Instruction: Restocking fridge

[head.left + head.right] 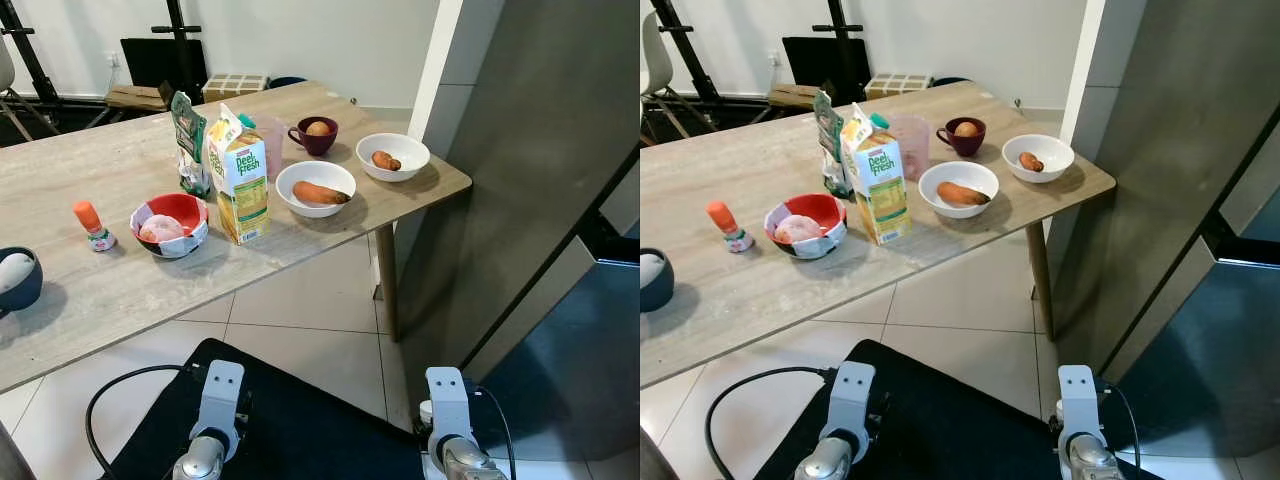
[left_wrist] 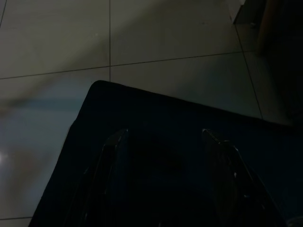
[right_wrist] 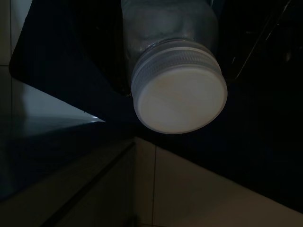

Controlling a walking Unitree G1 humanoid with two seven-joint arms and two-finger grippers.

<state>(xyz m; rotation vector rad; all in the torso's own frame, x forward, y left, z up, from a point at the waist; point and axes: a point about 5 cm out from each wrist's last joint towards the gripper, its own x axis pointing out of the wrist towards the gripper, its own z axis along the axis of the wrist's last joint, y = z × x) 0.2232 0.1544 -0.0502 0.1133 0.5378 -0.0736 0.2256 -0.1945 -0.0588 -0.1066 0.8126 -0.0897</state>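
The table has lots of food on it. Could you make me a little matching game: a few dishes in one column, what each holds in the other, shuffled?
Dishes on the wooden table:
1. Maroon cup
2. Red bowl
3. White bowl near the table's corner
4. White bowl beside the juice carton

Contents:
A. A long orange vegetable, perhaps a carrot or sweet potato
B. A round brownish item, perhaps an egg
C. Something pale pink
D. A small, stubby orange-brown piece

Pairs: 1-B, 2-C, 3-D, 4-A
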